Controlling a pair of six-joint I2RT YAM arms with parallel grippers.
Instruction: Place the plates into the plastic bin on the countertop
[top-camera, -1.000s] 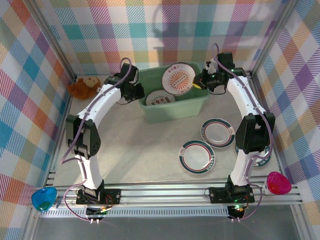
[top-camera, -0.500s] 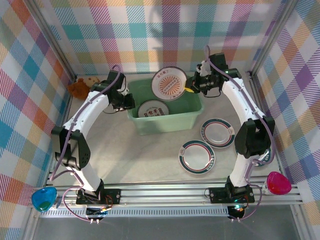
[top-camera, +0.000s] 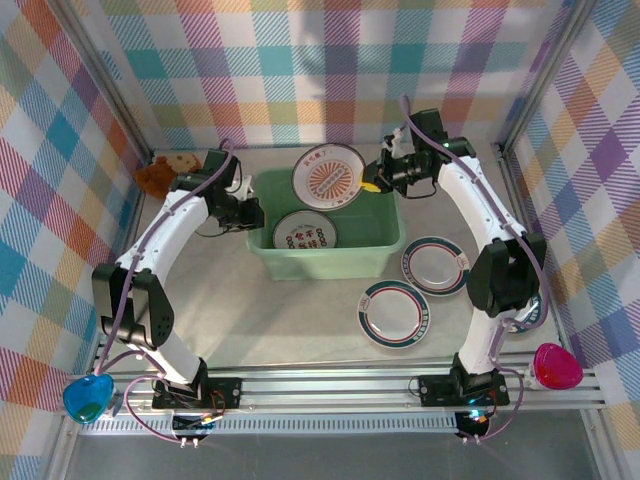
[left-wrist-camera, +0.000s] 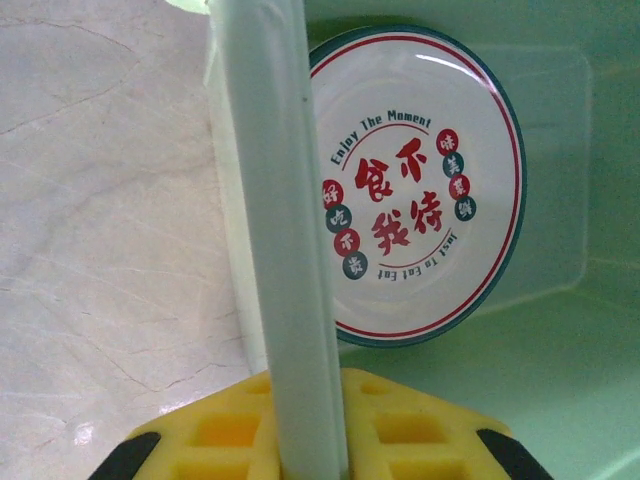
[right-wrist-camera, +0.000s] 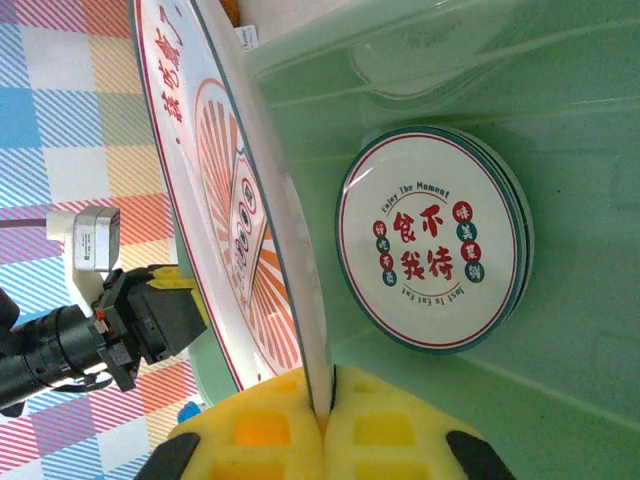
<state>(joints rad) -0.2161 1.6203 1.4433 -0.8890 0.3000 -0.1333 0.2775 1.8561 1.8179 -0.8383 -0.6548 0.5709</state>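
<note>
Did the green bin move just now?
Yes. The plastic bin slid left and nearer. Its front wall was farther back than the teal-rimmed plate, which stayed put, and now sits level with it.

The right hand (right-wrist-camera: 322, 420) grips a red-patterned plate (right-wrist-camera: 215, 170) (edge-on); lettered plates (right-wrist-camera: 430, 240) lie stacked in the plastic bin (right-wrist-camera: 560, 120).

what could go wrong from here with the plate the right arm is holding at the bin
1. The right gripper pinches the white round plate with the orange sunburst pattern by its rim alone, tilted on edge; it may slip and fall onto the stack of red-lettered plates in the pale green plastic bin, chipping them.
2. The left gripper clamps the bin's thin left wall; any pull might shift the bin so the plate strikes its rim.
</note>
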